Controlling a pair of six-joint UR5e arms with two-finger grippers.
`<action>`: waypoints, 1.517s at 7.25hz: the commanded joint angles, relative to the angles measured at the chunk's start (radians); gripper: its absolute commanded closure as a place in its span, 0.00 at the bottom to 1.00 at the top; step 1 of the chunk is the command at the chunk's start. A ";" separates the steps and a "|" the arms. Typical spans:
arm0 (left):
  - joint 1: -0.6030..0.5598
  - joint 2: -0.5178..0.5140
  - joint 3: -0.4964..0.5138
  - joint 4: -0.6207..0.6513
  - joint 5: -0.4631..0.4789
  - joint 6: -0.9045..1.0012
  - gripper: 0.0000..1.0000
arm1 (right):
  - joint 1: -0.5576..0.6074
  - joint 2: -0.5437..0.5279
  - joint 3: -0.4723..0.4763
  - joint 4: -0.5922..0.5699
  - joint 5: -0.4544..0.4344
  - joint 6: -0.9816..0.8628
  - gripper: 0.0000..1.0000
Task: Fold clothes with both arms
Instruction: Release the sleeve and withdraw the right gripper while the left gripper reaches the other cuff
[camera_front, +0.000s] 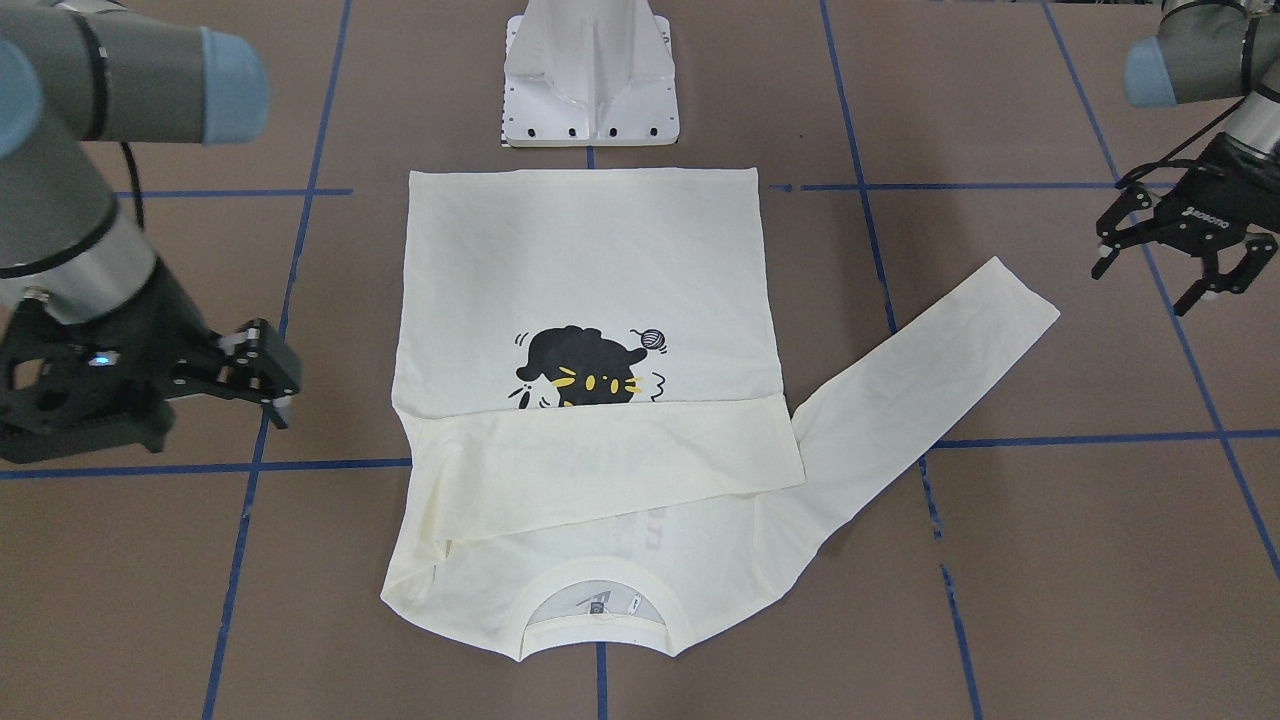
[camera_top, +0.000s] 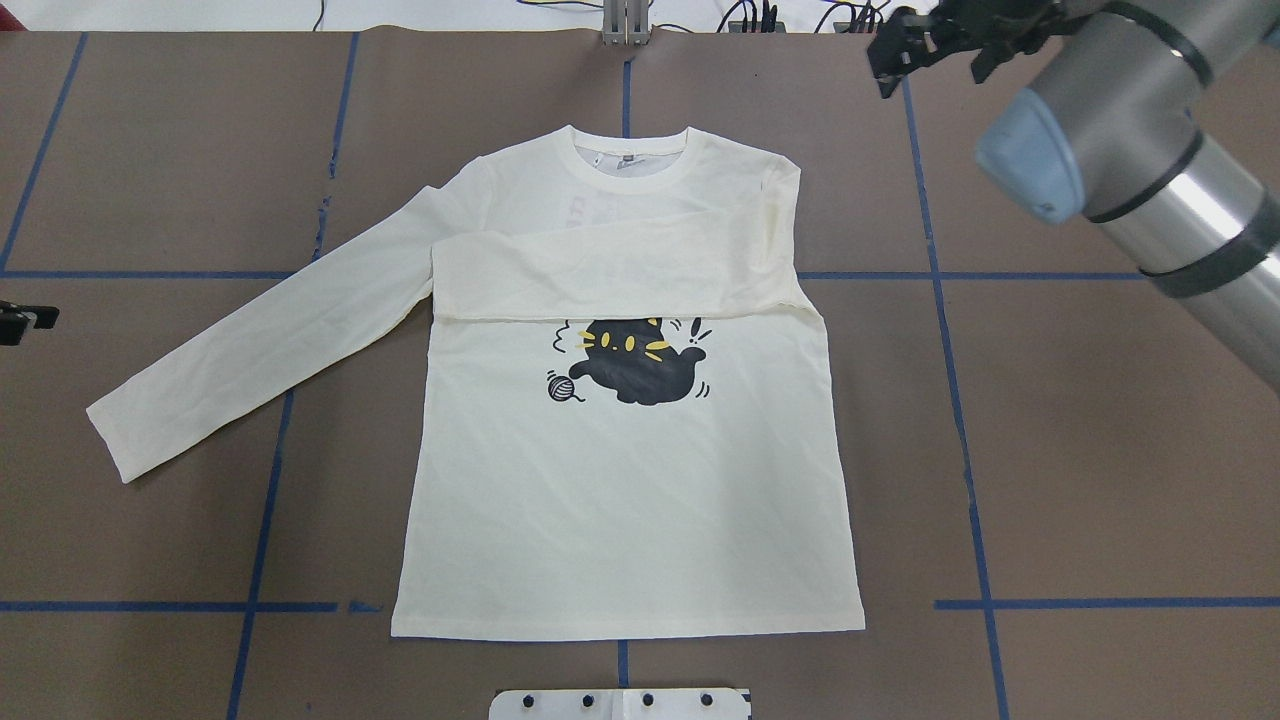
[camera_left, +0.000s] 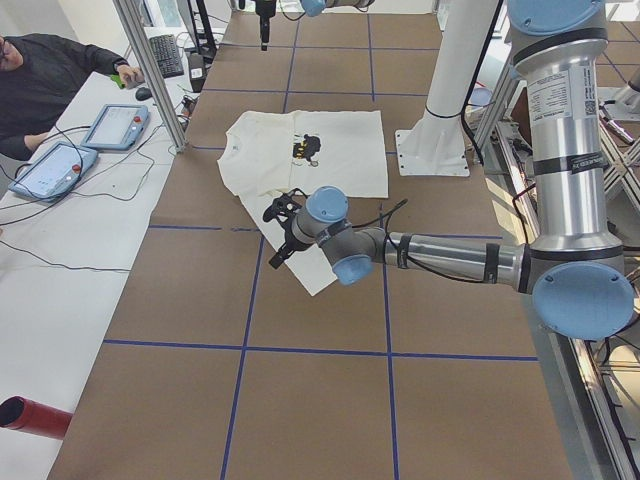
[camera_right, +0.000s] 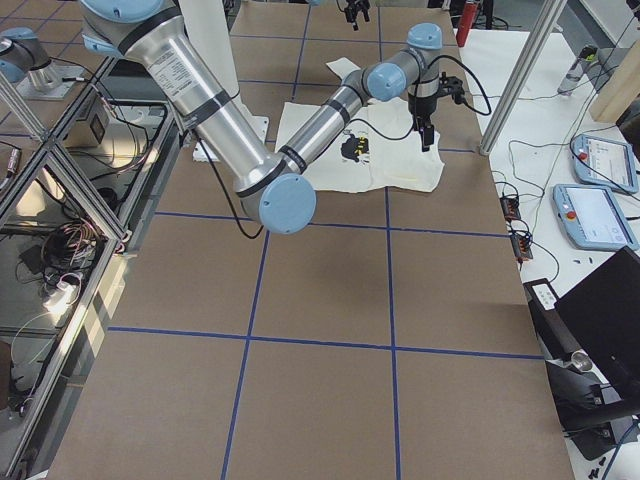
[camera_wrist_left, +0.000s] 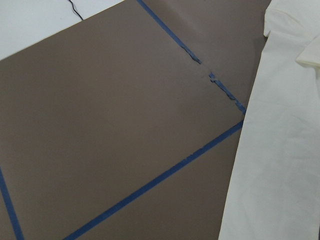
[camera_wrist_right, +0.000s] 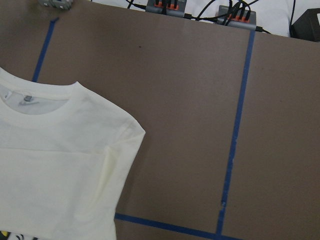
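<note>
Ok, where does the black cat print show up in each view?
Front-facing: cat print at centre, its lower edge under the folded sleeve.
Overhead: centre.
Exterior left: far, small, upper middle.
Exterior right: far, small, upper middle.
Left wrist: not in it.
Right wrist: at most a sliver, bottom-left corner.
Shared landmark: the folded sleeve bordering the print.

read: ROBOTIQ, white letters | on: black body of left tool
</note>
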 joint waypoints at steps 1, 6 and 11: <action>0.147 0.088 0.000 -0.093 0.117 -0.064 0.00 | 0.139 -0.281 0.113 0.017 0.079 -0.295 0.00; 0.368 0.122 0.017 -0.090 0.278 -0.067 0.01 | 0.251 -0.710 0.239 0.273 0.179 -0.305 0.00; 0.445 0.121 0.038 -0.092 0.328 -0.067 0.22 | 0.254 -0.721 0.242 0.273 0.176 -0.304 0.00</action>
